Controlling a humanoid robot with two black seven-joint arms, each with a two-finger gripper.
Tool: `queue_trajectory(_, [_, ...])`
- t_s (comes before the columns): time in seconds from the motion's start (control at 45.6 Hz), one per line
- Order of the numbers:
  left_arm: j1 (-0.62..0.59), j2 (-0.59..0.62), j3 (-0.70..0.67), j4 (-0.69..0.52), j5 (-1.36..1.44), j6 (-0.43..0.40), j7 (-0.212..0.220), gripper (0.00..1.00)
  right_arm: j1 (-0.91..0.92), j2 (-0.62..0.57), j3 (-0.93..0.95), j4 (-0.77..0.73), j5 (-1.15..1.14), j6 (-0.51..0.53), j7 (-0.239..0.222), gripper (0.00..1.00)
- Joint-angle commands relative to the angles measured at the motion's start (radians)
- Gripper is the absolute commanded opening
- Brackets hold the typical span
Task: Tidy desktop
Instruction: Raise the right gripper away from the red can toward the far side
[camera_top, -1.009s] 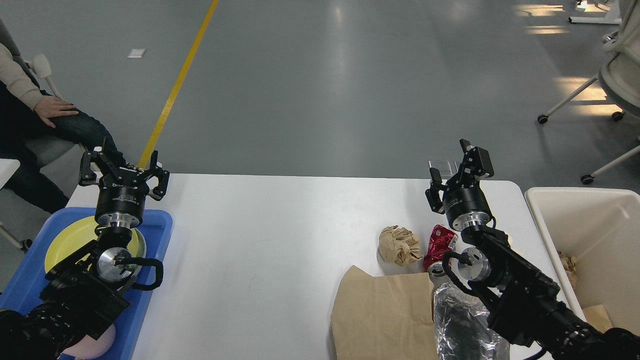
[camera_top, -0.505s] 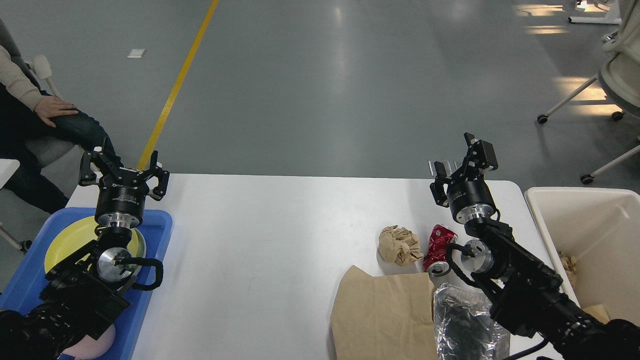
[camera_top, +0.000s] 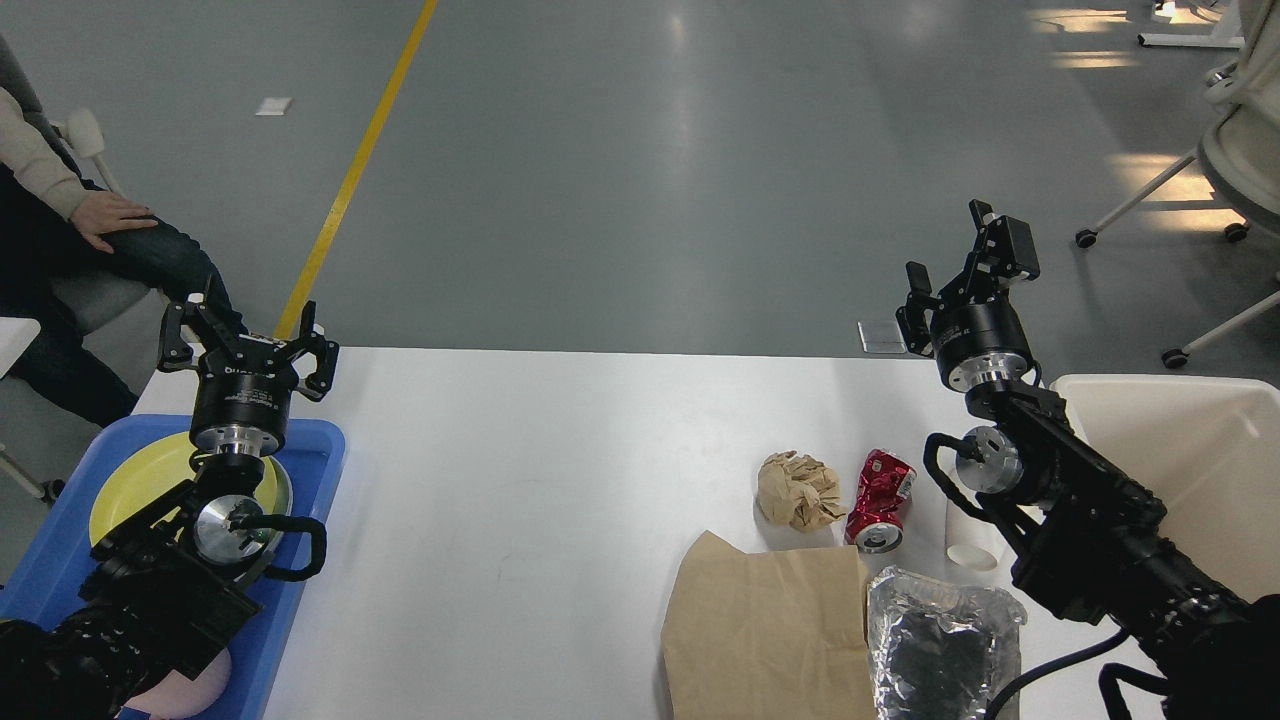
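Our right gripper (camera_top: 958, 260) has risen and swung back-right over the last second; it now sits above the counter's far right corner, near the cream-white rectangular plastic bin (camera_top: 1180, 440), fingers spread wide, nothing between them. A second ago it was already high, its fingers beyond the crushed red metal can (camera_top: 880, 500); the move has uncovered the can fully, plus a white paper cup (camera_top: 970, 535) lying just right of it. We read this as a retreat after a drop or a reset, not a carry. The right arm runs up from bottom right, wrist pointing away and up.

Our left gripper (camera_top: 245, 335) has not moved: open wide, empty, pointing up over the blue plastic tray (camera_top: 310, 470) that holds a yellow round plate (camera_top: 130, 480).

The large white rectangular counter (camera_top: 540, 500) is the desktop, still untidy: crumpled brown paper ball (camera_top: 798, 488) beside the can, flat brown paper bag (camera_top: 765, 625), crinkled silver foil bag (camera_top: 940, 650) at the near edge. Plenty left to bin.
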Motion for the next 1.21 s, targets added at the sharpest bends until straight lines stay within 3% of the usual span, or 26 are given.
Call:
queue_trajectory(0.0, [0.001, 0.000, 0.000, -0.003, 0.000, 0.000, 0.000, 0.96, -0.001, -0.002, 0.000, -0.001, -0.002, -0.002, 0.000, 1.00])
queue_trajectory(0.592, [0.000, 0.000, 0.000, -0.003, 0.000, 0.000, 0.000, 0.96, 0.000, -0.007, 0.003, -0.061, 0.014, 0.004, 0.002, 1.00])
queue_trajectory(1.185, [0.000, 0.000, 0.000, 0.000, 0.000, 0.000, 0.000, 0.96, 0.027, -0.136, -0.004, -0.050, 0.008, 0.015, 0.003, 1.00])
